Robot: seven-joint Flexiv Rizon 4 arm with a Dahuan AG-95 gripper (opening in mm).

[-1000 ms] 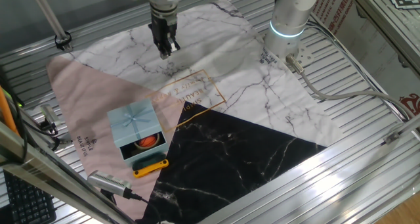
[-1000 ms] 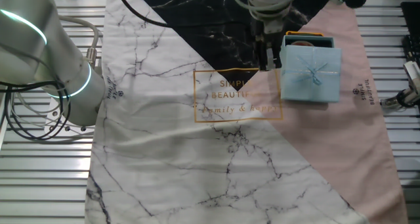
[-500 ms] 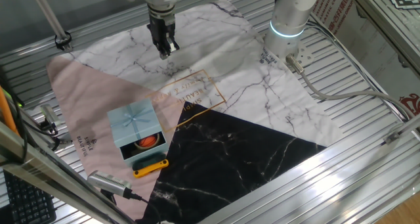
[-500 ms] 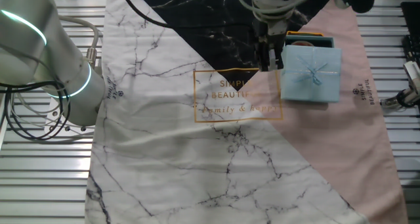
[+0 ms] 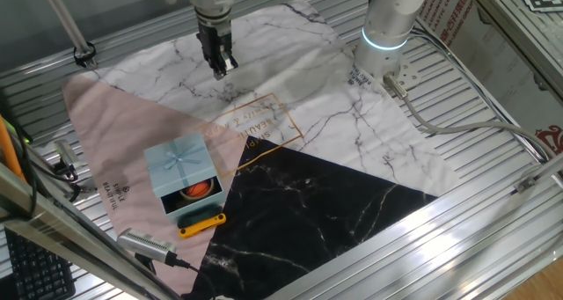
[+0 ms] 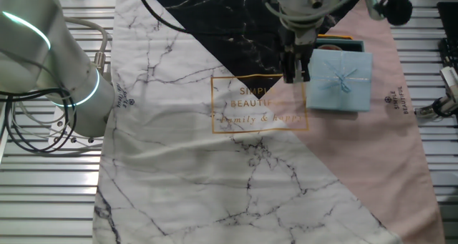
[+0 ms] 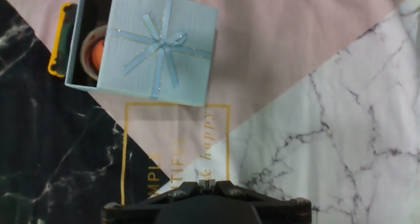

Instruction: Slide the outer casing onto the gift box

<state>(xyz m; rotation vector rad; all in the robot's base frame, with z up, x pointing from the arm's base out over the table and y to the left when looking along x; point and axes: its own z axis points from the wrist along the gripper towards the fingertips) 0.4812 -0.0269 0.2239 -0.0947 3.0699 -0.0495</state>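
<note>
end effector clenched, empty; outer casing partly covers gift box holding red-orange item.

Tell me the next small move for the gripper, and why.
Probably bring the gripper down beside the outer casing, on the side away from the exposed tray. The gripper hangs above the cloth, holding nothing, and the gift box sticks partly out of the casing, its red-orange item visible, so the sleeve needs a push.
</note>
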